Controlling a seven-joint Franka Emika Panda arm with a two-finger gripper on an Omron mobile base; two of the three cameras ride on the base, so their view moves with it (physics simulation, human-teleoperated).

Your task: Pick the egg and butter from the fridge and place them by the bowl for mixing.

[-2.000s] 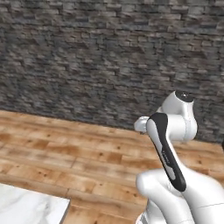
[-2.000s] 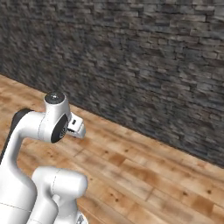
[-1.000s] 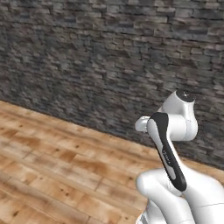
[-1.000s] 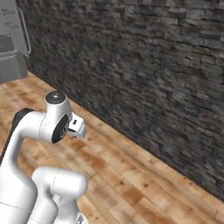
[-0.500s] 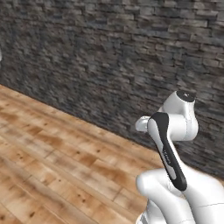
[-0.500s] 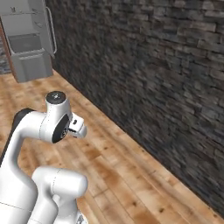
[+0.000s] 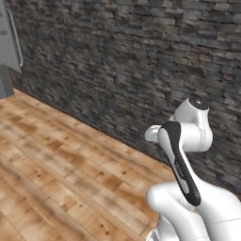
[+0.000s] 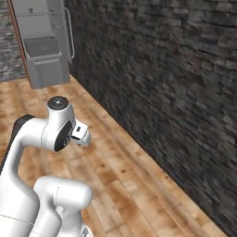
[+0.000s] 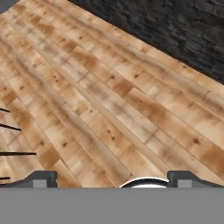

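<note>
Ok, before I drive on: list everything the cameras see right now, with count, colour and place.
fridge: one, grey with a brown wooden side panel, open, far left in the right base view; shelves and a dark grey drawer box show, contents too small to tell.
stone wall: one, dark grey, running along the right.
floor: one, brown wooden planks, below everything.
arm: one, white with dark joints, folded over the base.
claw: one, dark fingertips wide apart, nothing between them, pointing at the floor.

A wooden plank floor [image 8: 139, 185] was seen running up to a dark stone wall [image 8: 176, 78]. At its far end, the grey fridge [image 8: 44, 41] stood directly on the floor.
</note>
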